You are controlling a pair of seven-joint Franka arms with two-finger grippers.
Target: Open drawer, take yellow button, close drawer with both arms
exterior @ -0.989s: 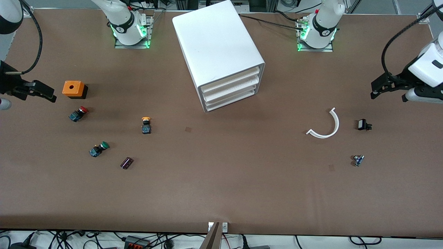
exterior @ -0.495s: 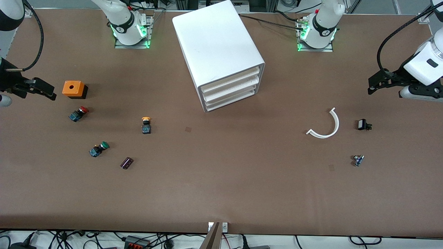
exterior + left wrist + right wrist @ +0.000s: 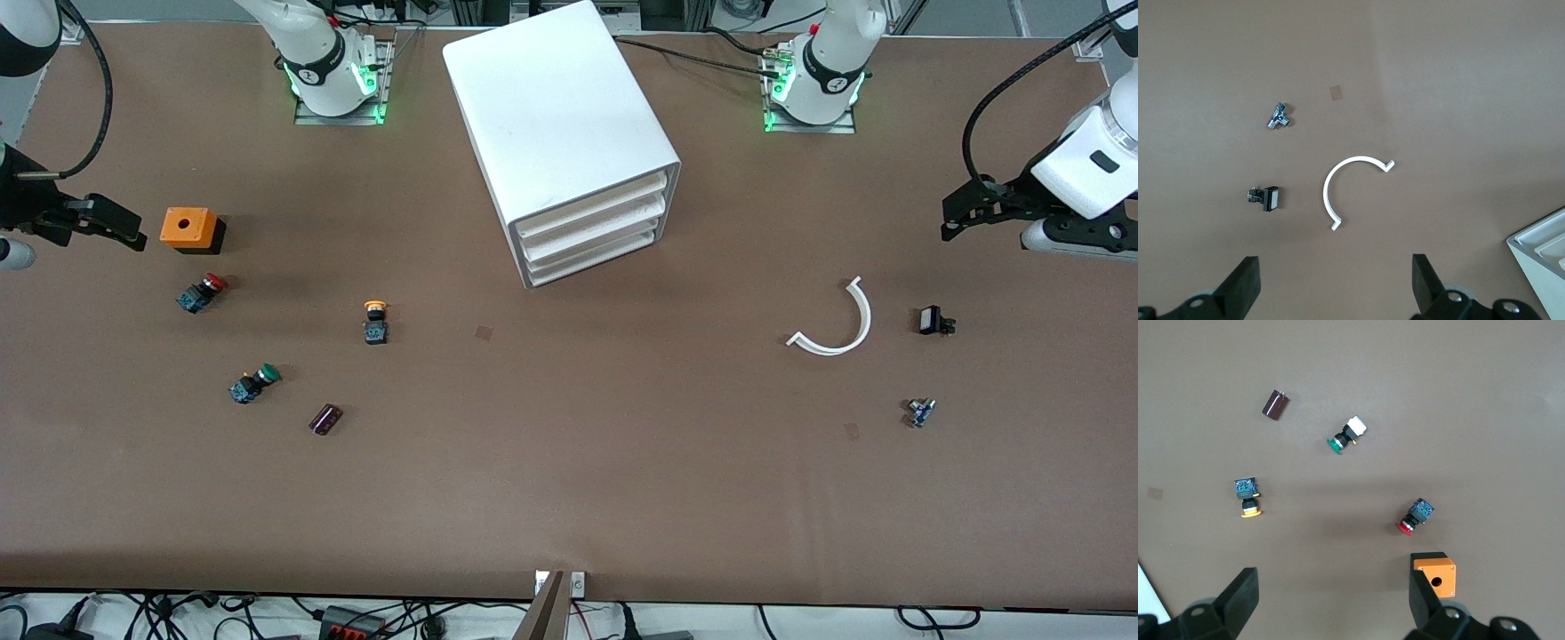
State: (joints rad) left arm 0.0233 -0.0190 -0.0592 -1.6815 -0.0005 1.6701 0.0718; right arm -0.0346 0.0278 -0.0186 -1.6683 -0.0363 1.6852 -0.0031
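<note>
Black left pincer (image 3: 956,213) spread open, empty, raised over table's left-arm end, right pincer (image 3: 120,229) likewise at its own end

Even, fairly bright overhead light falls on the matte brown bench (image 3: 569,480), which shows no glare and only darkens slightly along the edge nearest the front camera. Shadows are soft and short: a faint one beside the white cabinet (image 3: 560,116) toward the left arm's end of the bench, and a blurred dark patch on the bench in the right wrist view near the orange box (image 3: 1436,572). Green lamps glow at both arm bases, small parts look sharp in all three views, and the wrist views dim a little toward their corners.
</note>
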